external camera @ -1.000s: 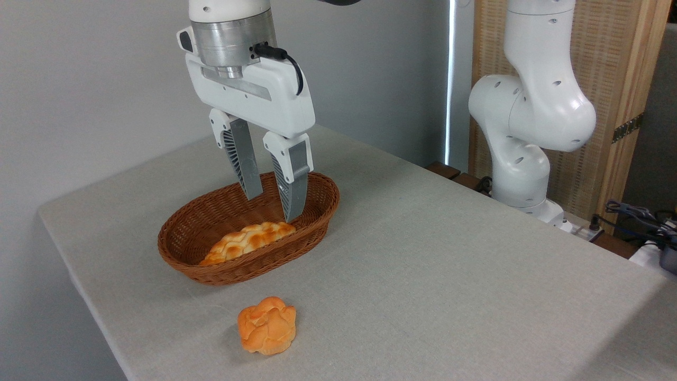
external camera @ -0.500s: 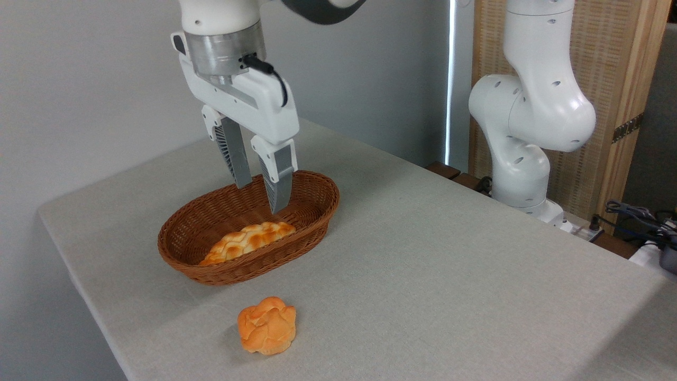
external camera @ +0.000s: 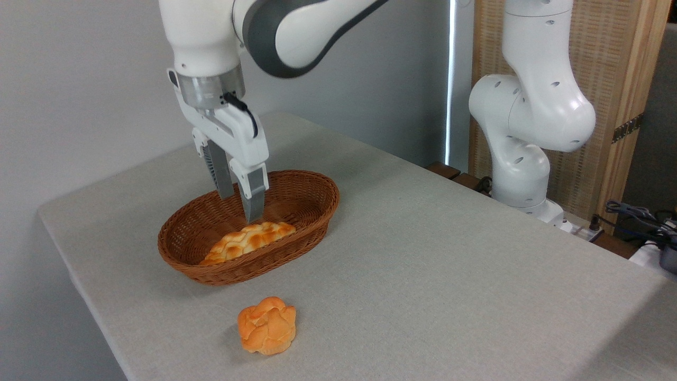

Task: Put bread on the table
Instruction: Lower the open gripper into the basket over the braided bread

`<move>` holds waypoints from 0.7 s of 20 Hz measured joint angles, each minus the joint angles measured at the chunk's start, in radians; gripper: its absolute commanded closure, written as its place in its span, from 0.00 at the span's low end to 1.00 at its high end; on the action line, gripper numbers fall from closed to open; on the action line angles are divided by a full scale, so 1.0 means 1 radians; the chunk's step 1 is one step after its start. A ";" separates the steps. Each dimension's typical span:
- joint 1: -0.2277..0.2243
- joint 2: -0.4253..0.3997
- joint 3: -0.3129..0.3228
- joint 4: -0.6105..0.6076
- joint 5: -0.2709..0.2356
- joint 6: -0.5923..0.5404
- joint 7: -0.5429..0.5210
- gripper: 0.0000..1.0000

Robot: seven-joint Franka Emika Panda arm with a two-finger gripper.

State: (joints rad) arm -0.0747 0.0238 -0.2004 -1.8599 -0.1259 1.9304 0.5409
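The bread [external camera: 247, 241], a long braided golden loaf, lies inside the brown wicker basket [external camera: 312, 211] on the grey-beige table [external camera: 449, 275]. The basket's near rim hides its lower edge. My gripper [external camera: 240, 207] hangs over the basket, just above the loaf's middle, fingers pointing down. It is open, the gap looking narrow from this side-on angle, and nothing is between the fingers. The near fingertip [external camera: 254, 214] sits close above the crust without touching it.
A small round knobbly orange bun [external camera: 267, 325] rests on the table in front of the basket. The arm's white base [external camera: 521, 174] stands at the table's far right edge, with cables [external camera: 634, 217] beyond it. A wall runs behind.
The gripper has moved left and down into the basket opening, and the fingers still stand side by side at a slant. The bread and bun stayed put.
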 measured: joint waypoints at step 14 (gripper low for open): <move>-0.001 0.019 -0.056 -0.137 0.008 0.182 0.004 0.00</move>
State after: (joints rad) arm -0.0755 0.0423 -0.2561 -1.9967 -0.1178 2.1124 0.5452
